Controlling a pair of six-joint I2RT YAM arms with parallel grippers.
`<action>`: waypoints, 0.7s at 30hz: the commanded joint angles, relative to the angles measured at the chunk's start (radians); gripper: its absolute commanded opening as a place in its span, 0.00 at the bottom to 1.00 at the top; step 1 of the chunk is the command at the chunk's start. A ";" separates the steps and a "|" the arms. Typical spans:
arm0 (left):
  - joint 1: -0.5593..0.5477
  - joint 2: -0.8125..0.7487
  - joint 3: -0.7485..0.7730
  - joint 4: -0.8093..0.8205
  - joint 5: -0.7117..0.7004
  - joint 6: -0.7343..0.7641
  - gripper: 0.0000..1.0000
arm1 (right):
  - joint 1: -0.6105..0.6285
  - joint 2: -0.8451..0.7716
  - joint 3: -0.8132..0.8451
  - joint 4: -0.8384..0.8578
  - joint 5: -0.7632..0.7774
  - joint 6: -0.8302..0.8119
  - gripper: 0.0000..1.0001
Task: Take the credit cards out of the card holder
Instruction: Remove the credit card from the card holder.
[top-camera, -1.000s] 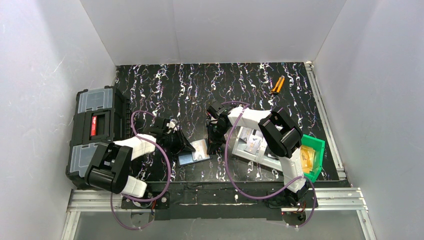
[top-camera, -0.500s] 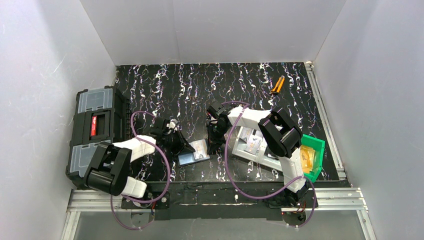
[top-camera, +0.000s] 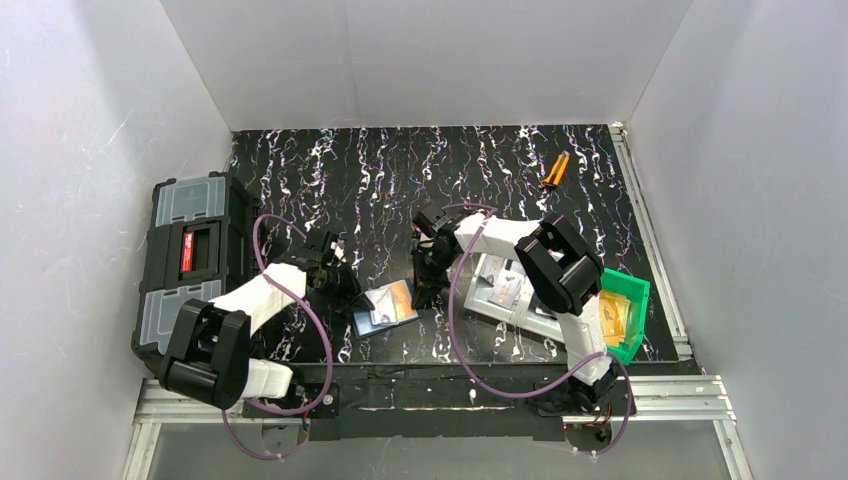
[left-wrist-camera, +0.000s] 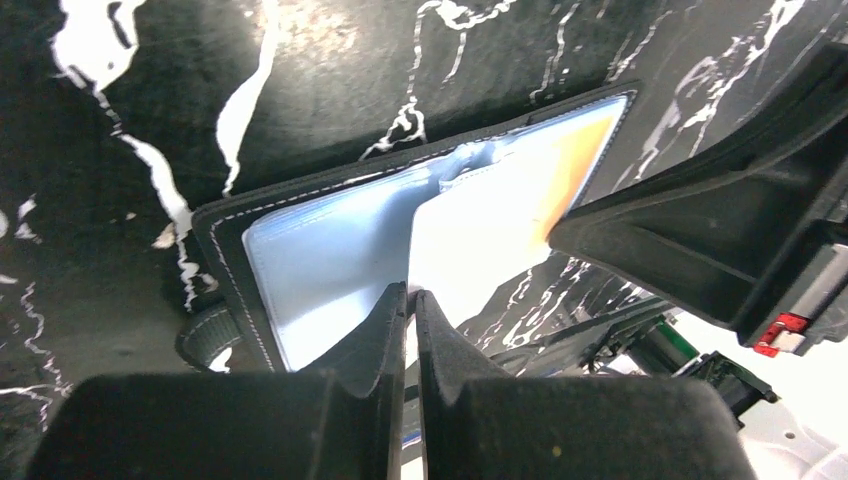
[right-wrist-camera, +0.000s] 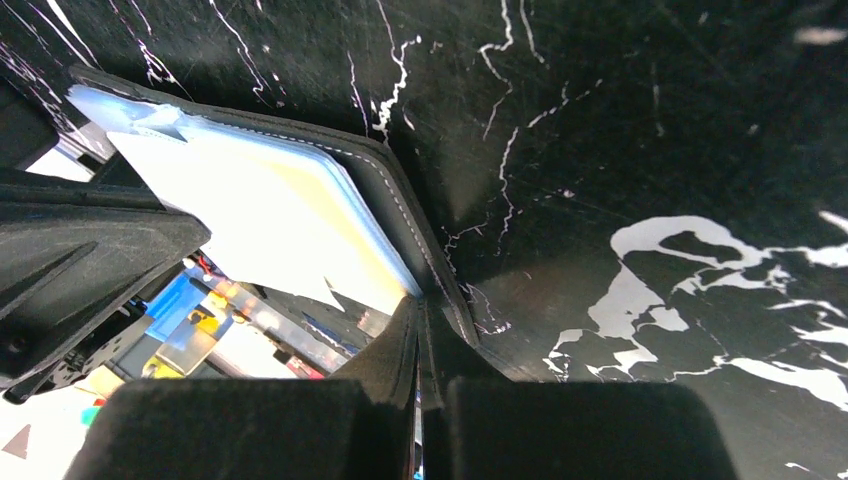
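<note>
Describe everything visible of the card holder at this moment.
The card holder is a small black bifold with pale stitching, spread open between the arms near the front of the table. Its glossy blue-grey inner pockets face up, and an orange-tan card shows in the half toward the right end effector, which is shut on that black edge. The left end effector is shut on the edge of a whitish card over the open holder. The holder looks slightly tilted.

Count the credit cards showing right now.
At least 2: an orange-tan credit card and a whitish one in the open card holder. Others may be hidden in its pockets or washed out by glare.
</note>
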 joint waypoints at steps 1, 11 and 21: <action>0.021 -0.024 0.021 -0.150 -0.134 0.038 0.00 | 0.011 0.081 -0.046 -0.003 0.171 -0.029 0.01; 0.052 -0.032 0.054 -0.237 -0.213 0.081 0.00 | 0.011 0.090 -0.048 0.001 0.172 -0.028 0.01; 0.069 -0.062 0.087 -0.305 -0.258 0.125 0.00 | 0.007 0.088 -0.053 0.004 0.174 -0.026 0.01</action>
